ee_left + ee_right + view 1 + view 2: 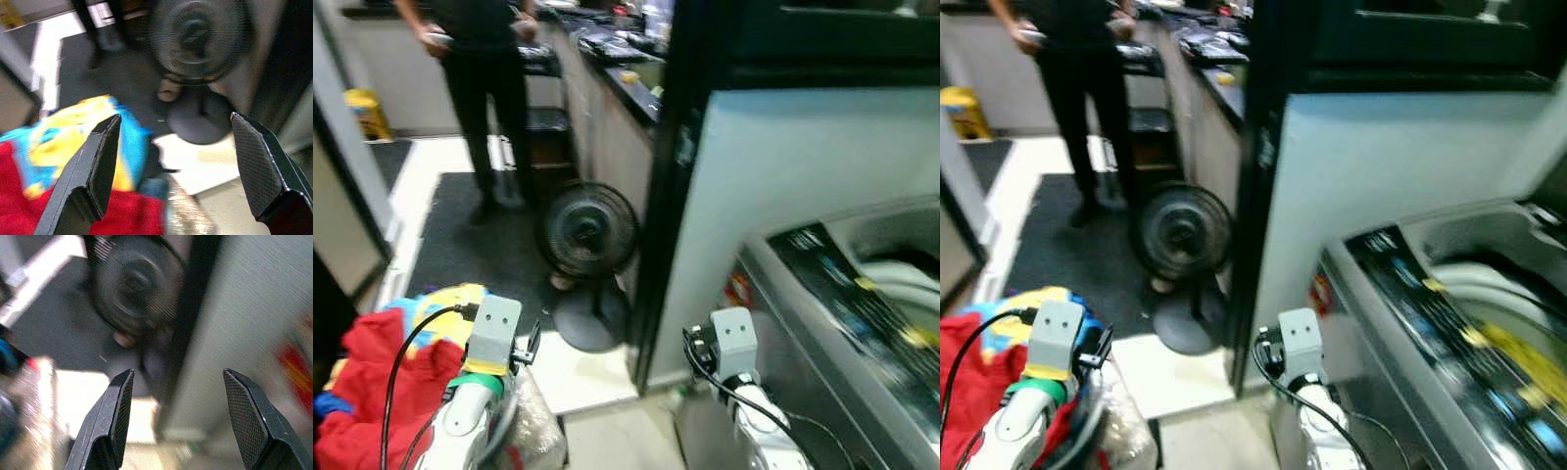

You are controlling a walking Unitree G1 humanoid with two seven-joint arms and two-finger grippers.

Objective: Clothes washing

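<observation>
The clothes pile [372, 382] — red, yellow and blue — is lying low on the robot's left, just beside and below the left end effector [173, 171], which is gaping wide and empty. The right end effector [176, 421], likewise spread and empty, is pointing toward the floor fan [589, 233]. The washing machine [1449, 323] is sitting to the right — blurred, its drum cut off.

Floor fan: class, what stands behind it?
Behind the floor fan, a dark mat and a person's legs by the counter. The fan covers the floor directly behind it.
</observation>
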